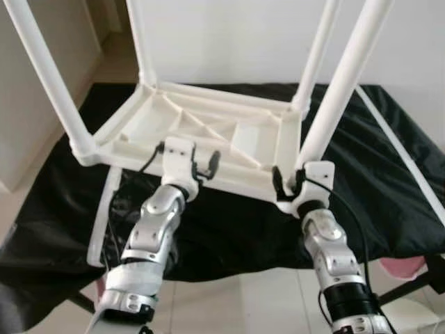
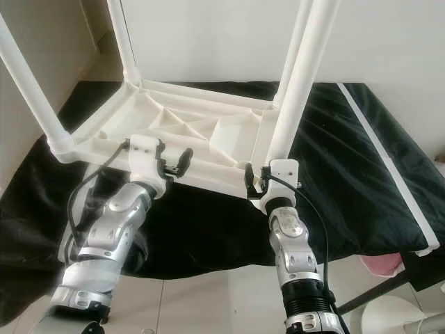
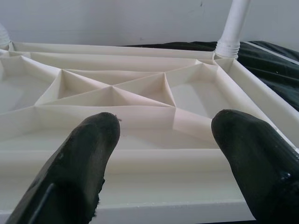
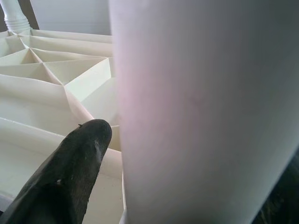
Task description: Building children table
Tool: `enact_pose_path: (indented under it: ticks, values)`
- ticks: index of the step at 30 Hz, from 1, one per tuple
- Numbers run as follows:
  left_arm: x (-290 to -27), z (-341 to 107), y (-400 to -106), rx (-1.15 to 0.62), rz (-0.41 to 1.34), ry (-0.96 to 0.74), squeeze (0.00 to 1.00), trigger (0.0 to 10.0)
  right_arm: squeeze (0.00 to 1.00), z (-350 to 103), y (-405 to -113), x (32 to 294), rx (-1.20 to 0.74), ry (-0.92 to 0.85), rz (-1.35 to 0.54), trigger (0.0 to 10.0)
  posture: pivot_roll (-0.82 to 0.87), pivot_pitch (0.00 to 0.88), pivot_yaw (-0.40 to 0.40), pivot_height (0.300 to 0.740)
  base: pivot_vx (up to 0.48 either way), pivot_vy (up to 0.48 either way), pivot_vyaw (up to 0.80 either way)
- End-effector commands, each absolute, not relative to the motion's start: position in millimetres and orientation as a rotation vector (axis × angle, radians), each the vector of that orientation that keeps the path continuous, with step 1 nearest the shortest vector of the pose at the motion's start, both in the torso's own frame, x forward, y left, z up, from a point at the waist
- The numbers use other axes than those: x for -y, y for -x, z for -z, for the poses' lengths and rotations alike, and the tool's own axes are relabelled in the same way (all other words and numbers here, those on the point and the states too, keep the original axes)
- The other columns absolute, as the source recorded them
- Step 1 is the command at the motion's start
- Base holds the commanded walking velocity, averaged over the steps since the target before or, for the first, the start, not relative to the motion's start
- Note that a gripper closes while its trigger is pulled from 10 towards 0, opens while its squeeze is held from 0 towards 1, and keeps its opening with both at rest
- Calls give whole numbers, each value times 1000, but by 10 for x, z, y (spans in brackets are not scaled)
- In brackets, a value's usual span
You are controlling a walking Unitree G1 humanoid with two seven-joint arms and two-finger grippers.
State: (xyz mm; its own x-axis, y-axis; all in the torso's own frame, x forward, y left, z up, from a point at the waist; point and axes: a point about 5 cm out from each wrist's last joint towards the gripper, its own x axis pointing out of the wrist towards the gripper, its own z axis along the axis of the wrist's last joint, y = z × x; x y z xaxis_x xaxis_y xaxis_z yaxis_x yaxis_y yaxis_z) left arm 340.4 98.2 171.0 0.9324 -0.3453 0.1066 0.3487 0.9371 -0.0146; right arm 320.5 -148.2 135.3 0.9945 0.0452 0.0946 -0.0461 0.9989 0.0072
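A white plastic children's table point(image 1: 201, 129) lies upside down on a black cloth, its ribbed underside point(image 3: 117, 88) facing up. Four white legs stand up from its corners, among them the near left leg point(image 1: 49, 83) and the near right leg point(image 1: 344, 83). My left gripper point(image 1: 204, 165) is open at the table's near rim, its fingers point(image 3: 88, 154) spread just above the rim's edge. My right gripper point(image 1: 288, 182) is shut on the base of the near right leg point(image 4: 201, 107), which presses against one finger point(image 4: 79, 158) and hides the other.
The black cloth point(image 1: 229, 229) covers a low stand with a floor of pale tiles in front. A flat white strip runs along the cloth's right side, and a white bar point(image 1: 101, 223) lies at its left. A pink object point(image 1: 403, 268) sits at the lower right. A white wall stands behind.
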Motion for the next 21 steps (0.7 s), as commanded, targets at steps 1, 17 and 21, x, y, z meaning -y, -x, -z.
enact_pose_path:
  ticks: [1, 17, 21]
  values:
    - [-974, -1653, -3393, 89, 399, 17, 0, 10000, 0, -1358, -3218, 1480, 99, -13, -52, 10000, -23, 8, 2, 740, 0, 0, 0]
    - [-962, -1639, -3379, 86, 415, 22, 0, 10000, 0, -1339, -3211, 1489, 95, -10, -51, 10000, -25, 12, 1, 740, 0, 0, 0]
    - [-962, -1639, -3378, 87, 416, 24, 0, 10000, 0, -1338, -3209, 1490, 95, -9, -53, 10000, -25, 12, 0, 740, 0, 0, 0]
